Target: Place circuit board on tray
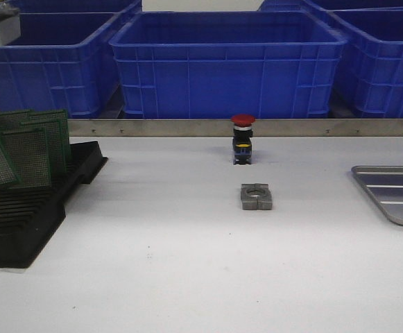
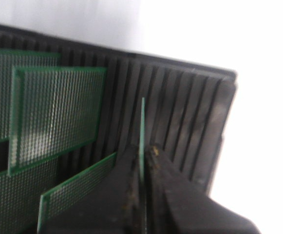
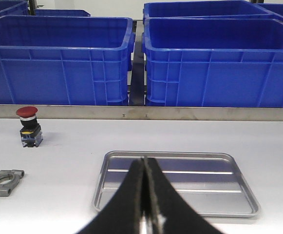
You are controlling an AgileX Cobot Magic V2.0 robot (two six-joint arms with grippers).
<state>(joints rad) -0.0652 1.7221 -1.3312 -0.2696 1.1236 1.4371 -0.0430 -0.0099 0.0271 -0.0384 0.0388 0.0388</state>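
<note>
Far left, the left gripper has its jaws pinching a circuit board edge-on, apparently out of its slot in the black rack; carry it across. The tray sits far right, the right gripper back on its near side, jaws pressed together.

Front + right wrist views: bright, even overhead light, soft short shadows on the white desk, mild sheen on the tray. Left wrist view blurry, bg blown out white, left claw out of focus.
</note>
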